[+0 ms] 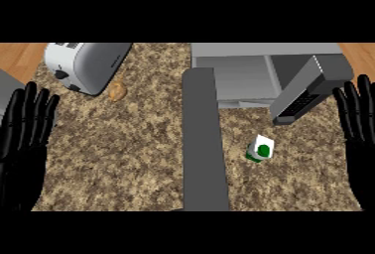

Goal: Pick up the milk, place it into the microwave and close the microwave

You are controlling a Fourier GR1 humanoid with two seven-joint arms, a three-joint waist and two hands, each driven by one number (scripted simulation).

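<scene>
Speckled brown granite counter (pixel 132 163) fills the head view, with wood flooring showing at the top corners. Microwave (pixel 242 74) stands at the upper right, cavity exposed, its door (pixel 304 92) swung out toward the camera. The door's grey upright panel (pixel 203 144) runs down the centre of the counter. Toaster (pixel 81 64) sits upper left, a small brown food item (pixel 117 91) just beside it.

Left hand (pixel 26 144) rests at the left edge, fingers straight and apart, holding nothing. Right hand (pixel 360 134) rests likewise at the right edge.

Milk (pixel 260 148), a small white-and-green carton, stands on the counter in front of the control panel, between the door and the right hand, untouched.

Assessment: pickup not yet begun. Next move likely calls for the right hand to travel inward and close around the carton, avoiding the door.
</scene>
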